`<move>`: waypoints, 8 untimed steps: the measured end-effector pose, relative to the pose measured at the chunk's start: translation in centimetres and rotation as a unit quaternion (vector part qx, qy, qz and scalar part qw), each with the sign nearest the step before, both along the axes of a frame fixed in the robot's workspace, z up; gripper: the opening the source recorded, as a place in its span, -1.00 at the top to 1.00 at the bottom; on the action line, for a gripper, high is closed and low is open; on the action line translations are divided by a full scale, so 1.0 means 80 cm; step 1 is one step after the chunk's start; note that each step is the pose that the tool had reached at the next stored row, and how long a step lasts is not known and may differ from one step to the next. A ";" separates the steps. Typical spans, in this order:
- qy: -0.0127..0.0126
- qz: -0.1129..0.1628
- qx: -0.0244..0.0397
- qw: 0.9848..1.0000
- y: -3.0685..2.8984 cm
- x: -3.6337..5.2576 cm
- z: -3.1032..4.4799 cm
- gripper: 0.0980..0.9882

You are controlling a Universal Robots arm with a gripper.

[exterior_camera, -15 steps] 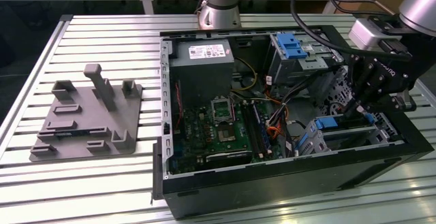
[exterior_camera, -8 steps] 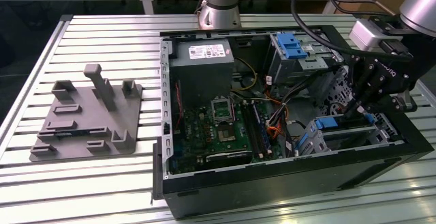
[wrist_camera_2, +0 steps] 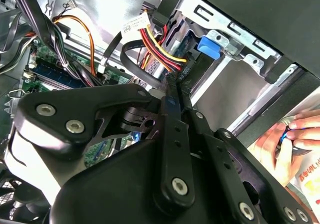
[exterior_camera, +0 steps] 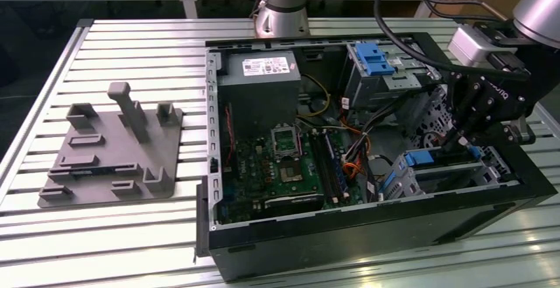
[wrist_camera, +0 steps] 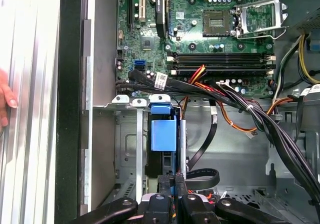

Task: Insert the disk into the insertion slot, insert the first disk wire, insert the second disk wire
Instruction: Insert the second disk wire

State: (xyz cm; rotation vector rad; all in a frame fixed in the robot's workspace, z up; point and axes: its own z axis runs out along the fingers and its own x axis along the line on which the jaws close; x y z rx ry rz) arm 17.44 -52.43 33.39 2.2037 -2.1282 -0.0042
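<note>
The disk sits inside the insertion slot (exterior_camera: pixel 455 178), a grey perforated cage at the case's corner on the exterior view's right. Its blue bracket (exterior_camera: pixel 427 158) (wrist_camera: pixel 163 134) (wrist_camera_2: pixel 209 47) shows at the cage mouth. My gripper (exterior_camera: pixel 461 145) (wrist_camera: pixel 173 180) (wrist_camera_2: pixel 175 82) hangs right at the disk's end, fingers pressed together on a thin black and blue connector of a disk wire. A black flat cable (wrist_camera: pixel 202 176) (wrist_camera_2: pixel 131 52) loops beside the fingertips. A red, yellow and black wire bundle (wrist_camera_2: pixel 157 44) runs to the same end of the disk.
The open computer case (exterior_camera: pixel 368 235) lies on a slatted table, with motherboard (exterior_camera: pixel 280 163), power supply (exterior_camera: pixel 258 84) and a taller cage with a blue latch (exterior_camera: pixel 376 58). A grey fixture (exterior_camera: pixel 114 150) stands at the exterior view's left. A person's hand (wrist_camera_2: pixel 287 134) (wrist_camera: pixel 5 97) is beside the case.
</note>
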 end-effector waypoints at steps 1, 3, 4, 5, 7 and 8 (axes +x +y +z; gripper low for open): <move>0.000 0.000 0.000 1.000 0.0000 0.000 0.0000 0.88; 0.000 0.002 0.000 1.000 0.0000 0.000 -0.0001 0.88; 0.000 0.002 0.000 1.000 0.0000 0.000 0.0000 0.88; 0.000 0.003 0.000 1.000 0.0000 0.000 -0.0001 0.88; 0.000 0.004 0.000 1.000 0.0000 0.000 0.0000 0.88; 0.000 0.005 0.000 1.000 0.0000 0.000 -0.0001 0.88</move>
